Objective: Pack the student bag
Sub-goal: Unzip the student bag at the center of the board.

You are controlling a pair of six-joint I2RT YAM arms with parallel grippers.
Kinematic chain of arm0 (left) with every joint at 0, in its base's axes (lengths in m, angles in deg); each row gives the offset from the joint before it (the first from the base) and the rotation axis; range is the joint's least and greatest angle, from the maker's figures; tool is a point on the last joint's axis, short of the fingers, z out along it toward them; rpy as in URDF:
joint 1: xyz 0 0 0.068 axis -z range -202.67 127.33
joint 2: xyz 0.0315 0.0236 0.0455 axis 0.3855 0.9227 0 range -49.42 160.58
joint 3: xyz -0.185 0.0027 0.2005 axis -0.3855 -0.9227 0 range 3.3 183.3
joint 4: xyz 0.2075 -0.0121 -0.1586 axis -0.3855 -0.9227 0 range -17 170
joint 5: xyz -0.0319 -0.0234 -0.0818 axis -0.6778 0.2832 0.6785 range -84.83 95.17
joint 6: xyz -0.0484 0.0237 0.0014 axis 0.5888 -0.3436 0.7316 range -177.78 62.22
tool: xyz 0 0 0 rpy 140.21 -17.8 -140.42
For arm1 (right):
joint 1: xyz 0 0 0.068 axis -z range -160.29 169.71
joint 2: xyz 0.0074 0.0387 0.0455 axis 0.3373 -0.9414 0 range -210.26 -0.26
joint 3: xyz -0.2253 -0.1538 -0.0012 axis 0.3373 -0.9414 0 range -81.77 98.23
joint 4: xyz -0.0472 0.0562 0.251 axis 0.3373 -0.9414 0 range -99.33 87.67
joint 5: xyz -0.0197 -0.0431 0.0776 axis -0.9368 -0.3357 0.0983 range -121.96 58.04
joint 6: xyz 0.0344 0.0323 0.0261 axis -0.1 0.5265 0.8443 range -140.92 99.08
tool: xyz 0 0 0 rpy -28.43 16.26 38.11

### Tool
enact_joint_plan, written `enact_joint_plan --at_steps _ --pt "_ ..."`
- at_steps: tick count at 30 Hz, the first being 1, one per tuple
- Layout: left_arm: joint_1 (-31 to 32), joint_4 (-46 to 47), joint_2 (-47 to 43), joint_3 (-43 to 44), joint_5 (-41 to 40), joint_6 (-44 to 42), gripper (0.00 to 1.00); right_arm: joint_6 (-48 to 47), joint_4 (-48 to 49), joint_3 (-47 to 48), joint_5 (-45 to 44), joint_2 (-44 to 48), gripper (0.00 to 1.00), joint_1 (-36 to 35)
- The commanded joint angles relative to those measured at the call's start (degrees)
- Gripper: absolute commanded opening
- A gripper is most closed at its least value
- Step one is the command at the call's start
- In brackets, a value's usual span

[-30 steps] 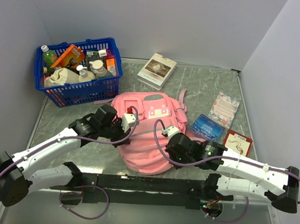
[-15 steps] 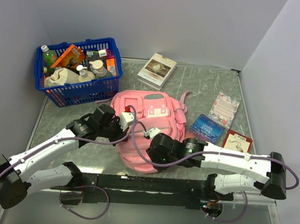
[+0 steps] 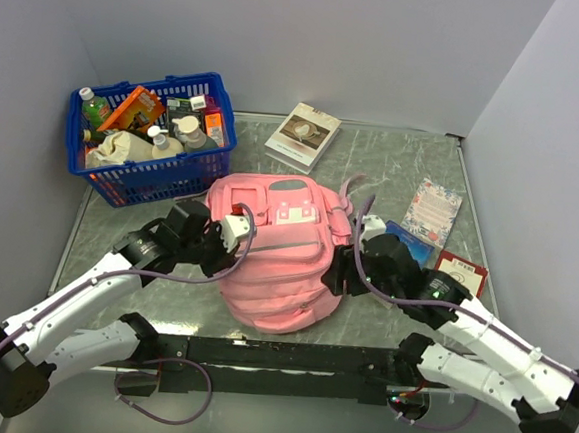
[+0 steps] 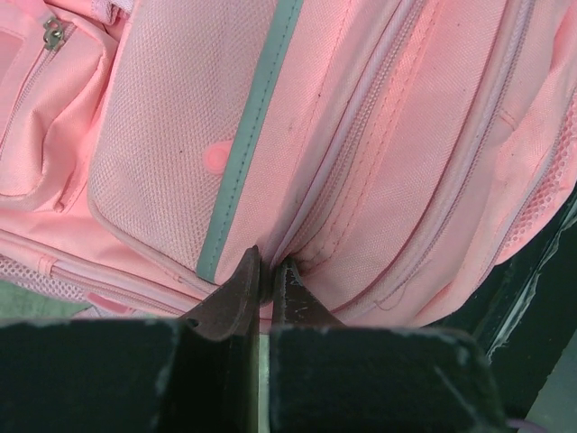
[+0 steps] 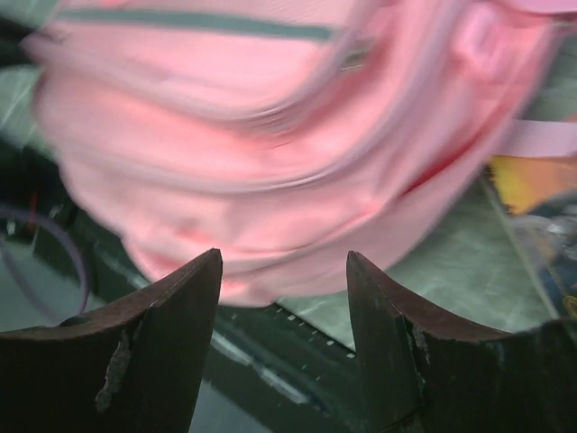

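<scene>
The student bag (image 3: 278, 266), a large pink backpack with a grey stripe, lies in the middle of the table. My left gripper (image 3: 224, 256) is at its left side. In the left wrist view the left gripper (image 4: 269, 263) is shut on a fold of the student bag (image 4: 180, 135) beside a zipper seam. My right gripper (image 3: 335, 275) is at the bag's right side. In the right wrist view the right gripper (image 5: 283, 256) stands open with nothing between its fingers, and the student bag (image 5: 270, 135) shows blurred just beyond the tips.
A blue basket (image 3: 122, 178) with bottles and packets stands at the back left. A white book (image 3: 302, 135) lies behind the bag. A floral card (image 3: 432, 212), a blue book (image 3: 410, 242) and a red book (image 3: 463, 273) lie to its right. Walls close in on three sides.
The right gripper has opened, let go of the bag's front and swung out to the bag's right side. The bag has shifted slightly left. The left gripper keeps its pinch.
</scene>
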Motion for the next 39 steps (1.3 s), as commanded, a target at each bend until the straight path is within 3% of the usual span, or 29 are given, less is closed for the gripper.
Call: enact_joint_plan --at_steps 1,14,24,32,35,39 --pt "-1.42 0.28 -1.68 2.81 -5.1 -1.83 0.01 -0.09 5.06 -2.23 8.83 -1.36 0.65 8.67" --pt "-1.34 2.21 -0.36 5.45 -3.69 -1.57 0.01 9.92 19.21 -11.45 25.54 -5.24 0.66 12.57" --pt "-1.25 3.17 -0.8 6.51 -4.14 -2.19 0.01 10.54 14.48 -12.6 22.91 -0.14 0.73 13.36" --pt "-1.25 2.03 -1.77 6.07 -4.4 -2.71 0.01 12.39 15.28 -14.8 22.56 3.55 0.73 13.8" --pt "-1.25 2.12 -2.03 5.89 -4.49 -2.1 0.01 11.43 10.63 -13.13 23.26 2.41 0.73 13.8" --pt "-1.25 2.21 -2.91 4.93 -4.05 -2.45 0.01 12.65 12.1 -15.32 20.98 8.64 0.73 13.97"
